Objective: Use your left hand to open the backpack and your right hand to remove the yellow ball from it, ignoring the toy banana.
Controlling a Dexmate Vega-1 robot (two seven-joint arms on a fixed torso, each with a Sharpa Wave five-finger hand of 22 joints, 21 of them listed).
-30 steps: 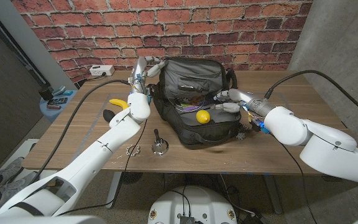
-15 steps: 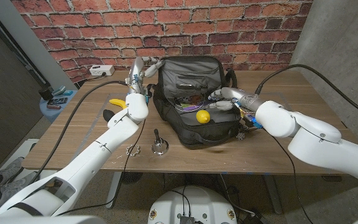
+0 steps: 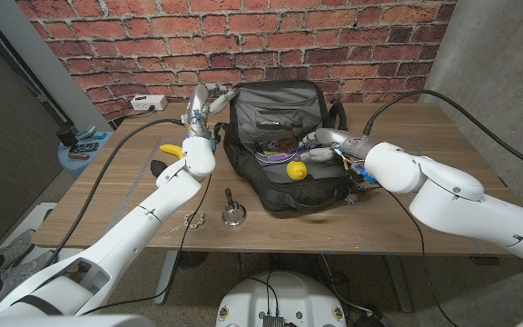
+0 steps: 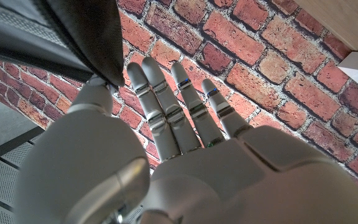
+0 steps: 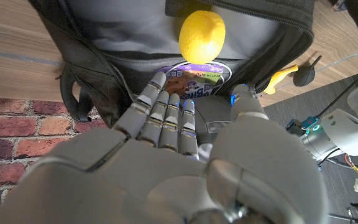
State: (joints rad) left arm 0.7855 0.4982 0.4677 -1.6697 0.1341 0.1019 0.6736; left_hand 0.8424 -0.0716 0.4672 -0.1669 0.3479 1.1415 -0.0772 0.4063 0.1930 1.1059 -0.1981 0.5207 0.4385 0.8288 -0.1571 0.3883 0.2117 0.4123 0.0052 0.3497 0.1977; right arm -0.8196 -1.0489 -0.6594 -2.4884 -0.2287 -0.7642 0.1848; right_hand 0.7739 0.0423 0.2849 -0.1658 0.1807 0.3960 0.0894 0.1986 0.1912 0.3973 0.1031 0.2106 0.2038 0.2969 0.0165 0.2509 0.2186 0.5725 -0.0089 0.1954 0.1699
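Note:
A black backpack [image 3: 284, 186] lies on the table with its flap [image 3: 275, 107] raised. My left hand [image 3: 207, 102] is at the flap's left edge; in the left wrist view its fingers [image 4: 176, 106] are straight and the dark flap fabric [image 4: 79, 34] sits pinched against the thumb. The yellow ball [image 3: 296, 169] lies in the opening, near the front rim. My right hand [image 3: 323, 143] reaches into the opening from the right, fingers apart, just behind the ball [image 5: 202, 34] and apart from it. The toy banana [image 3: 171, 150] lies on the table left of the backpack.
A purple-and-white packet [image 5: 194, 76] lies inside the backpack. A small metal piece [image 3: 232, 215] and a wire ring [image 3: 194, 218] sit on the table in front. A white power strip [image 3: 148, 102] lies at the back left. A black object [image 3: 157, 168] is beside the banana.
My right hand has moved left, further into the backpack opening and closer to the ball. My left hand has stayed at the flap.

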